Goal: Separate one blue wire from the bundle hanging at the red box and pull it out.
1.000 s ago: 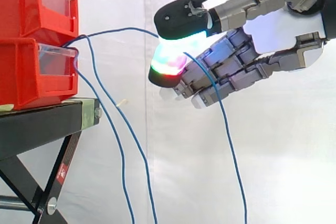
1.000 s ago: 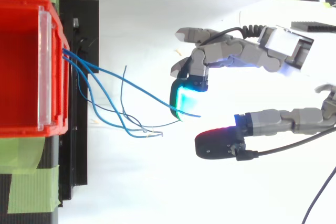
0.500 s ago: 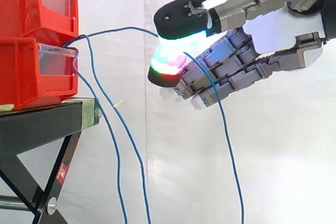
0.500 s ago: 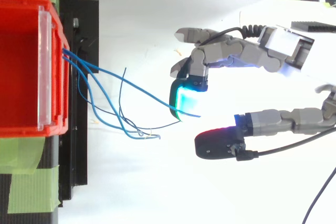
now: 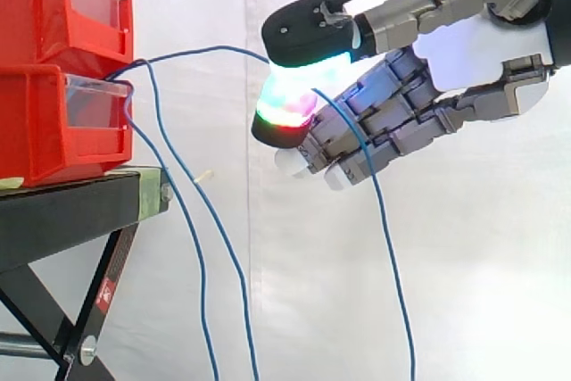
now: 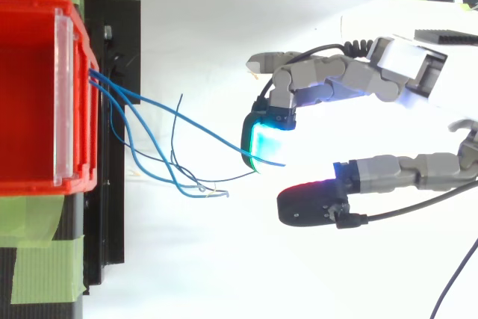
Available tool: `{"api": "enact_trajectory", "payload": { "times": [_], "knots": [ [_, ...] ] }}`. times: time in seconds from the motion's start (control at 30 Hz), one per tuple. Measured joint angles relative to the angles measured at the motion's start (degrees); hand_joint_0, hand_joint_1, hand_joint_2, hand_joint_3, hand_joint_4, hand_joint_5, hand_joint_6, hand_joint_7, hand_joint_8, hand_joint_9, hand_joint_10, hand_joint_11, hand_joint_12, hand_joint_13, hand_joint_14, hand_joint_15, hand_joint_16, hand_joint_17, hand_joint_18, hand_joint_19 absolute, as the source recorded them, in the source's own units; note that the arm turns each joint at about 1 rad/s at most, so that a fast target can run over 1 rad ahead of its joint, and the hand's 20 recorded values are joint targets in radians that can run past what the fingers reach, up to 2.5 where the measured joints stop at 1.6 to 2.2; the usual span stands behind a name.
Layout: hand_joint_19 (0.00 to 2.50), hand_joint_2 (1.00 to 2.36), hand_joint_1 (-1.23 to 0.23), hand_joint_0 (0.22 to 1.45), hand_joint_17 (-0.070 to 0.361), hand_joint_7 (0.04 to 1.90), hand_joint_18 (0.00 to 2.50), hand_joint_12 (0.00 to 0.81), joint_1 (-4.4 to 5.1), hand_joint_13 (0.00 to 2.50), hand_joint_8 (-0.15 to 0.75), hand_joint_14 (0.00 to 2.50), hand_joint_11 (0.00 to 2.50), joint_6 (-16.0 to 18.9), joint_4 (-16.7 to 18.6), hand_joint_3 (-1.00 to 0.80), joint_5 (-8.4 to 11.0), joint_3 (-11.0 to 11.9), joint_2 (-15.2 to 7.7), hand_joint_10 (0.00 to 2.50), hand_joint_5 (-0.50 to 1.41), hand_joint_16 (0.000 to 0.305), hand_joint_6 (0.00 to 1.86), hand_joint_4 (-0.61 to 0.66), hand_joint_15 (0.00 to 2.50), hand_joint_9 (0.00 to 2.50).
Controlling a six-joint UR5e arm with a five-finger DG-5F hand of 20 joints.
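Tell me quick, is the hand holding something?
Hand: shut, pinching one blue wire between its glowing pads.

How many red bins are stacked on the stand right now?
2. The upper red bin sits on the lower red bin, which rests on the black stand. Others could be hidden beyond the left edge.

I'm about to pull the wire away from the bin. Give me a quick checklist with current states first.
1. One wire apart from bundle: ok, it arcs from bin to hand.
2. Hand holds it firmly: cannot tell.
3. Wire end out of bin: not ok, it enters the bin's front.
4. Untangled from the others: cannot tell, they cross in top view.
5. Bin seated on stand: ok.
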Motion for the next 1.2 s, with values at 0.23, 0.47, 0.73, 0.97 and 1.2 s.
{"api": "enact_trajectory", "payload": {
  "times": [0.23, 0.47, 0.73, 0.97, 1.2],
  "knots": [
    [0.37, 1.03, -0.75, 0.61, 0.119, 1.27, 0.12, 0.363, 0.01, 0.15, 0.309, 0.01, 0.63, 0.0, 0.0, -0.08, 0.00, 0.0, 0.0, 0.02, -0.14, 0.053, 0.74, 0.24, 0.21, 0.63],
    [0.36, 1.03, -0.75, 0.62, 0.118, 1.28, 0.12, 0.363, 0.00, 0.14, 0.311, 0.01, 0.63, 0.0, 0.0, -0.09, 0.00, 0.0, 0.0, 0.01, -0.14, 0.053, 0.73, 0.24, 0.22, 0.63],
    [0.37, 1.03, -0.75, 0.62, 0.118, 1.28, 0.12, 0.363, 0.00, 0.14, 0.312, 0.01, 0.63, 0.0, 0.1, -0.09, 0.00, 0.0, 0.0, 0.01, -0.14, 0.053, 0.73, 0.24, 0.21, 0.62],
    [0.38, 1.03, -0.74, 0.62, 0.119, 1.29, 0.13, 0.366, 0.00, 0.15, 0.311, 0.01, 0.64, 0.0, 0.0, -0.09, 0.00, 0.0, 0.0, 0.01, -0.14, 0.053, 0.73, 0.23, 0.23, 0.63],
    [0.38, 1.03, -0.74, 0.62, 0.118, 1.28, 0.12, 0.354, 0.00, 0.14, 0.297, 0.01, 0.62, 0.0, 0.0, -0.10, 0.00, 0.0, 0.0, 0.01, -0.15, 0.052, 0.74, 0.23, 0.22, 0.61]
  ]
}}
